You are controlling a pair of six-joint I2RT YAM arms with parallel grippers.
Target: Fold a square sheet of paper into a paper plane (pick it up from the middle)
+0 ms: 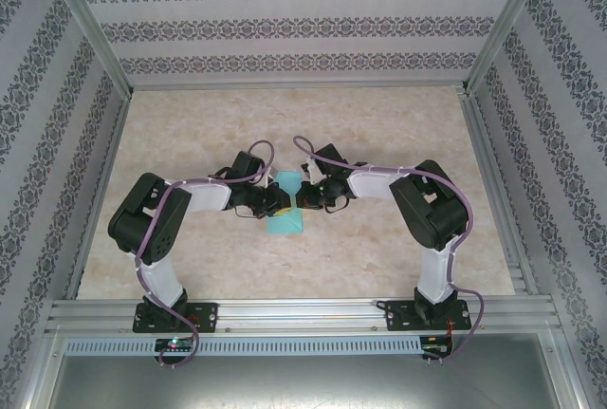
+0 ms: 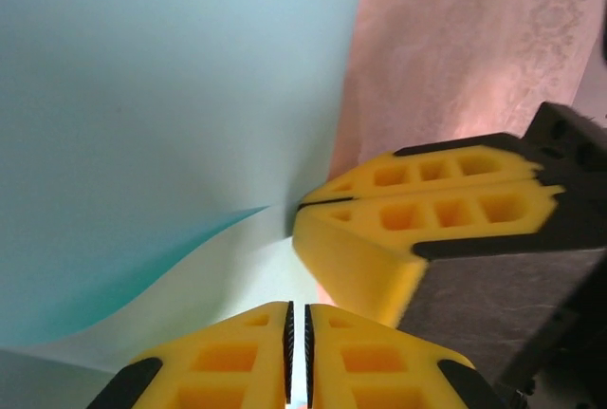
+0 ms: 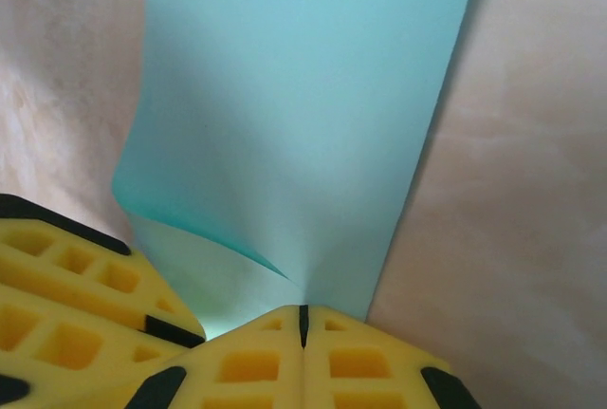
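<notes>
Square sheet of paper (image 1: 285,224): thin, smooth teal, buckled, at the centre of the marbled table (image 1: 398,124). Right gripper pinches the sheet's edge, its waffled yellow fingers pressed together; left gripper is still part open, closing on the sheet.

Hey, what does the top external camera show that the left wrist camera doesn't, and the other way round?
Top external adds the whole left arm and right arm, the near rail they are bolted to, the marble-look table and the patterned walls. Left wrist adds close detail: the left fingers still part open at the square sheet of paper, the right fingers pinching it close by, and a curl in the sheet. Both share the sheet, with the left gripper and right gripper meeting on it.
</notes>
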